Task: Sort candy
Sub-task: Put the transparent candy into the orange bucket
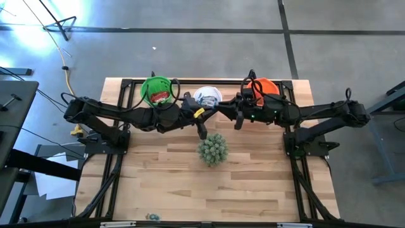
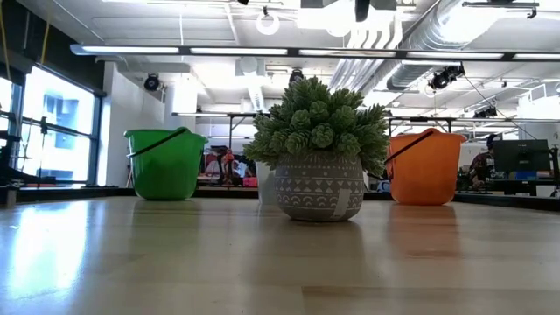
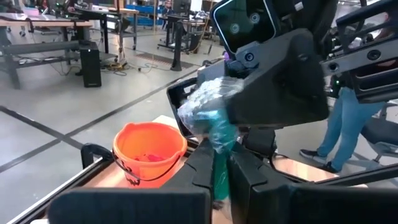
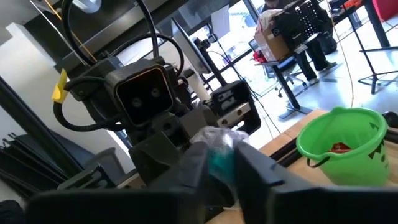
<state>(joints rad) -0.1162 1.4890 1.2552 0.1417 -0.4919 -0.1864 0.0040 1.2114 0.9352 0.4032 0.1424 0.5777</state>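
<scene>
One light blue-and-white wrapped candy (image 3: pixel 214 134) is held in the air between both grippers, which meet tip to tip near the white cup (image 1: pixel 207 96). My left gripper (image 1: pixel 211 114) reaches in from the left and my right gripper (image 1: pixel 226 113) from the right. The left is shut on this candy, the right still closing on it. The green cup (image 1: pixel 158 90) holds red candy (image 4: pixel 339 147). Red candy (image 3: pixel 148 155) also lies in the orange cup (image 1: pixel 262 87), and light wrapped candy lies in the white cup. In the low view both grippers are out of sight. My left gripper (image 3: pixel 219 180) pinches the candy's teal end (image 3: pixel 219 163) between its two fingers, coming level from the table's left. The candy is lifted clear and sticks out toward the other gripper. My right gripper (image 4: pixel 219 177) is closing its two fingers around the candy's teal part (image 4: pixel 219 162), coming level from the table's right. The crinkled white wrapper end (image 4: pixel 219 137) stands out beyond the fingertips, against my left gripper.
A spiky green plant in a patterned pot (image 1: pixel 212 149) stands at the table's middle, just near of the grippers. The three cups line the far edge. Bare wood spreads toward the near edge (image 1: pixel 209 202). A person (image 3: pixel 348 118) stands in the room beyond.
</scene>
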